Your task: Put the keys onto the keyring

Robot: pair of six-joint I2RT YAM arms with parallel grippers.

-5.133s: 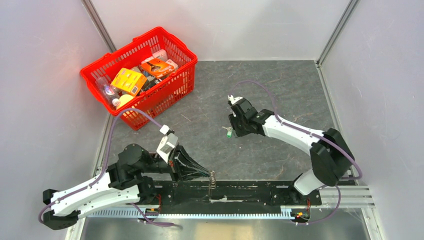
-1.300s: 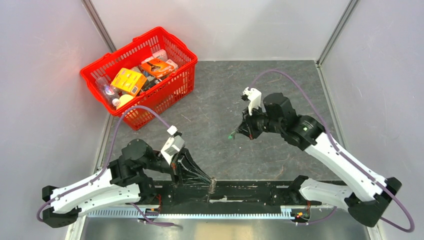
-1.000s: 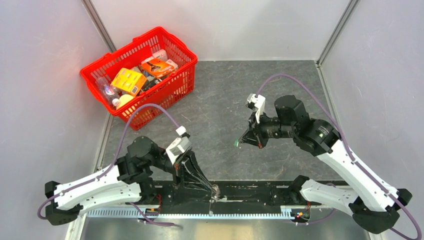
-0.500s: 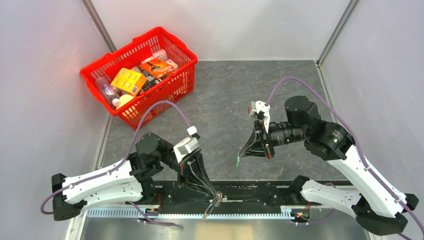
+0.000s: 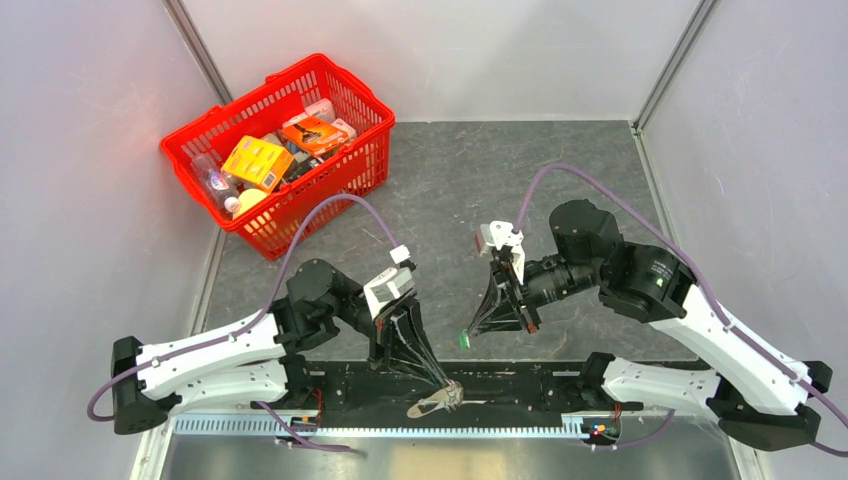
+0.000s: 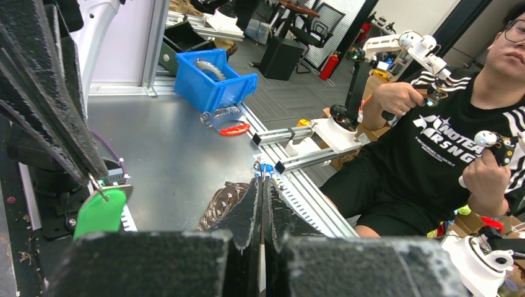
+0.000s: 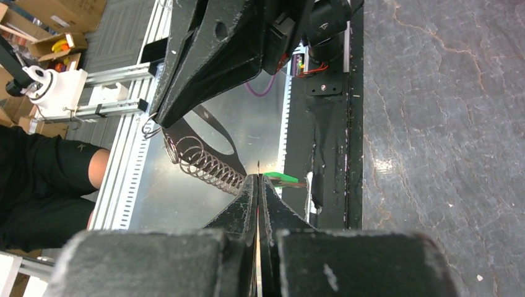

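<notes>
- Overhead, the left claw (image 5: pixel 446 388) reaches over the black rail (image 5: pixel 530 383) at the near edge of the bench (image 5: pixel 560 170). Its two fingers are pressed together on one end of the keyring (image 5: pixel 436 401).
- The keyring is a dark oval loop with a coiled, spring-like rim. It hangs from the left claw's tips and extends past them toward the near side.
- The right claw (image 5: pixel 469 335) slants down toward the left claw. Its fingers are closed flat on the key (image 5: pixel 464 340), whose bright green head sticks out just beyond the tips.
- In the top view the key lies up and to the right of the left claw's tips, near the keyring but with a gap between them.
- In the right wrist view the green head shows just right of the right claw's tips. The keyring's coil runs from beside those tips up and left to the tip of the left claw.
- In the left wrist view the green head appears low and to the left of the left claw's shut fingers. Part of the coil shows just behind the left finger.
- A red basket (image 5: pixel 372 103) of packaged goods stands well beyond the left claw, in the far left corner.
- Past the left claw's tips, the left wrist view also shows a blue bin (image 6: pixel 213 80) on a metal surface and a seated person (image 6: pixel 446 148) in a black shirt.
</notes>
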